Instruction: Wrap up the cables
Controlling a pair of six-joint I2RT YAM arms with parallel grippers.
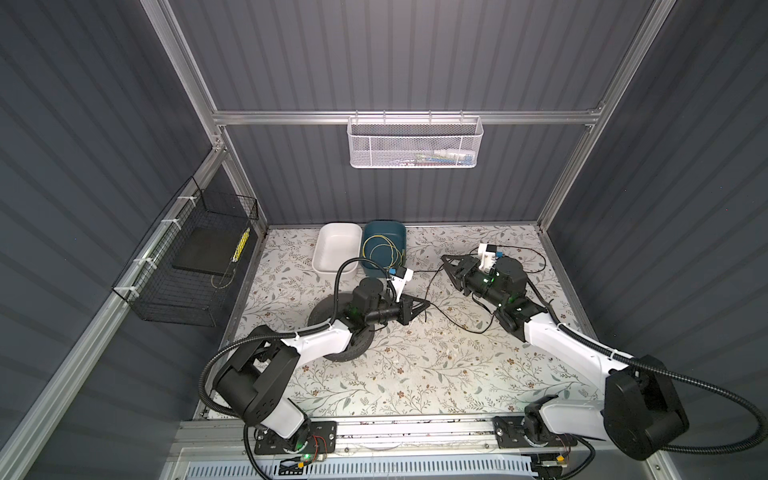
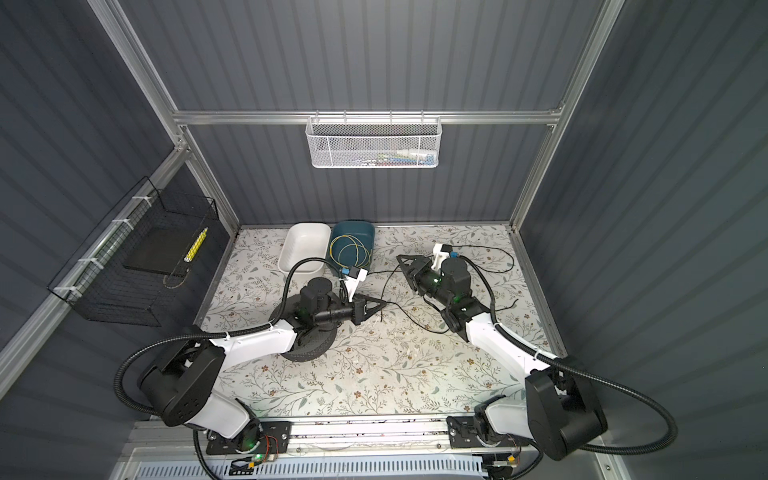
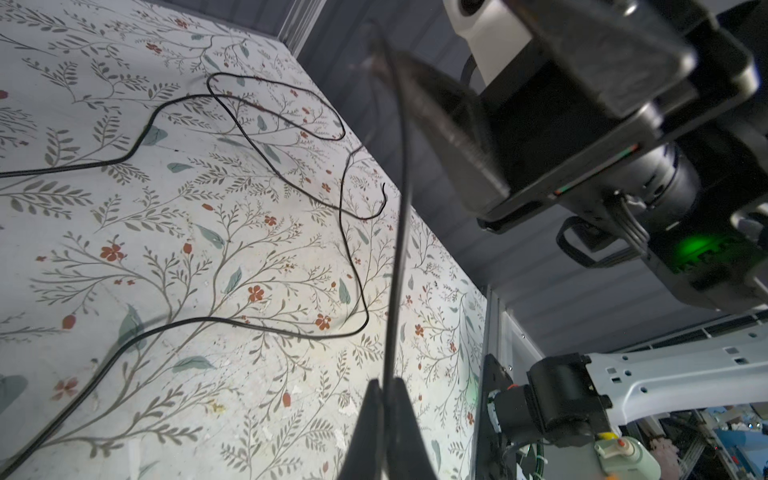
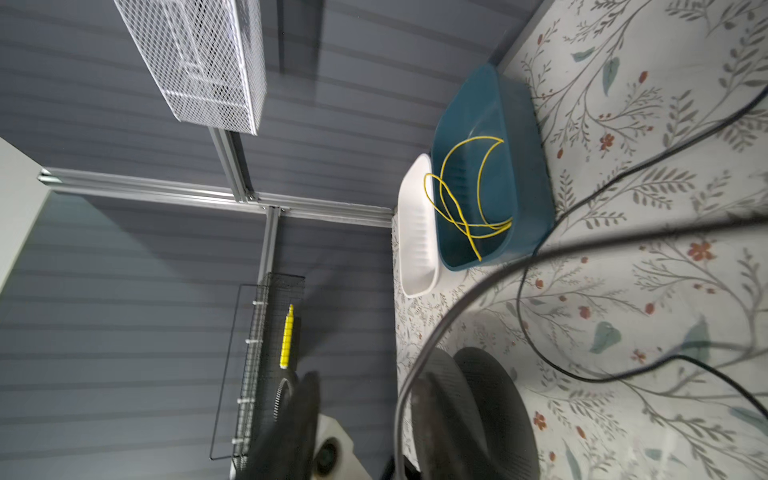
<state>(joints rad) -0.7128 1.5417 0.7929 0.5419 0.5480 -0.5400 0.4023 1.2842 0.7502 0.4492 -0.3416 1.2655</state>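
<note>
- On the floral worktop [image 1: 415, 374], the black wire [image 3: 216, 318] is being left in loose, crossing loops between the two arms, with one stretch being held up off the surface.
- That raised stretch is being pinched by the left gripper [image 3: 385, 386], whose jaws are pressed together on it. It is being led up toward the right gripper [image 4: 370, 374], whose jaws are being held apart with the wire running between them unclamped.
- The yellow wire [image 4: 467, 226] is being kept coiled in the teal tub [image 4: 536, 199] at the back of the worktop, just beside the white tub [image 4: 415, 249].
- The wire is being judged string-thin, light and limp, so it is likely to sag, spring out of its loops and slip through a slack grip. Hold is best taken on a straight run near a free end, away from the crossings.
- The pinch is being shown most clearly by the left wrist view, and the spread jaws and yellow coil most clearly by the right wrist view. The whole sprawl is being shown only in both top views.
</note>
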